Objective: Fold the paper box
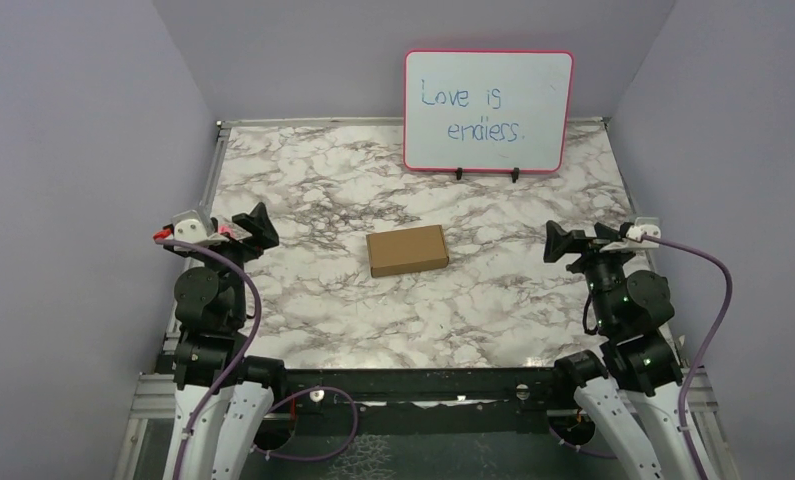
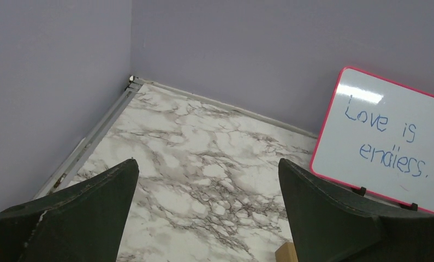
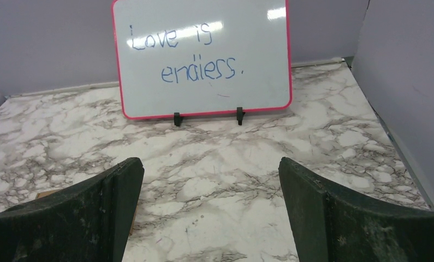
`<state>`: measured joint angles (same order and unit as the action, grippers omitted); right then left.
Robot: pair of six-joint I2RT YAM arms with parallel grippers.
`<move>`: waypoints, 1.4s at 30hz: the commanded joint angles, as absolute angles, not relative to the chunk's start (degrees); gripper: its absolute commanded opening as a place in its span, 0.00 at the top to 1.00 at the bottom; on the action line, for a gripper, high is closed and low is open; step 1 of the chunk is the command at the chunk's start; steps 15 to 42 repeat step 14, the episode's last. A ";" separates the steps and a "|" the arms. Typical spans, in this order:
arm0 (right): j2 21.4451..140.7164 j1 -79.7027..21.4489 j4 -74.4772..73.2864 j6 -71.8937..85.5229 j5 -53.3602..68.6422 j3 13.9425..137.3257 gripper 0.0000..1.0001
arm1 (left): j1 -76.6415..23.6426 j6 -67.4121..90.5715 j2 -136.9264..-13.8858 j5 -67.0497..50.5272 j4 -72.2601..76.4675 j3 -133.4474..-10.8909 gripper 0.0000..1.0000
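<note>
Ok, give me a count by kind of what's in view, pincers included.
Paper box: 1
Whiteboard: 1
Pincers: 2, left pincer and right pincer, both open and empty
Total: 4

Centre: the paper box (image 1: 407, 250) is set alone on the counter (image 1: 303, 190); open surface is left on all four of its sides.
Rear right: passage is blocked by the upright whiteboard (image 1: 488, 110), stood near the back wall (image 1: 303, 50).
Rear left: open counter is shown up to the corner.
Sides: reach is bounded by the left wall (image 1: 73, 150) and the right wall (image 1: 743, 130).
</note>
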<state>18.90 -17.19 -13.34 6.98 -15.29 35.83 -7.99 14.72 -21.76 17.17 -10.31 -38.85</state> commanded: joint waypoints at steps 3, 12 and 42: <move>16.91 -17.51 -10.02 5.66 -16.81 33.45 0.00 | -7.87 14.76 -21.54 14.92 -7.47 -37.34 0.01; 16.06 -17.50 -9.14 4.82 -17.43 32.61 0.00 | -7.69 14.73 -22.89 12.17 -6.49 -37.08 0.01; 16.04 -17.52 -8.91 4.91 -16.57 32.65 0.00 | -7.72 14.95 -22.98 11.56 -6.68 -37.22 0.01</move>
